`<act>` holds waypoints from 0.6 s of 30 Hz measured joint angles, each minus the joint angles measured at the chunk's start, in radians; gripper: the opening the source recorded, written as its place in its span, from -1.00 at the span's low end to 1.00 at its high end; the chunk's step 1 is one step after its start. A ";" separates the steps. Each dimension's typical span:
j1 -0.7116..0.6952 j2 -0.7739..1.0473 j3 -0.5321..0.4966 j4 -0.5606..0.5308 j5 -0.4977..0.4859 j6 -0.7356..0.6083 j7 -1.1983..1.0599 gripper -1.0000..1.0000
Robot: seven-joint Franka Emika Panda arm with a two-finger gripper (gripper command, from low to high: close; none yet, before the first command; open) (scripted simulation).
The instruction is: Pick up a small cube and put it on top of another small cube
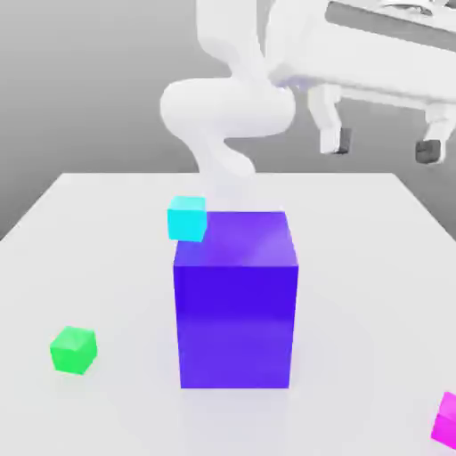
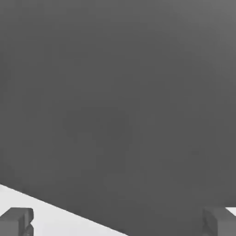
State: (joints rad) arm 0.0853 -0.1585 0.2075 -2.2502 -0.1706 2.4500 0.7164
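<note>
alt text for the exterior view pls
A white robot arm holds its open hand high above a white table, empty. A big blue cube stands mid-table, a cyan cube on top of it, a green cube at left, a magenta cube at the right edge.

Glossy white table (image 1: 107, 223); smooth blue cube (image 1: 236, 312).

The pink cube (image 1: 445, 419) is cut off by the exterior view's right edge. The big blue cube (image 1: 236, 298) hides the arm's (image 1: 227, 116) base
</note>
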 joint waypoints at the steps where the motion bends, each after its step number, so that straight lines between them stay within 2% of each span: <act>1: 0.007 0.036 0.010 0.003 -0.009 0.008 -0.005 0.00; 15: 0.148 0.532 0.103 0.039 -0.089 0.136 -0.109 0.00; 18: 0.180 0.639 0.089 0.057 -0.120 0.193 -0.103 0.00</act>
State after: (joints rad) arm 0.2655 0.4807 0.2965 -2.1927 -0.2902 2.6426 0.6132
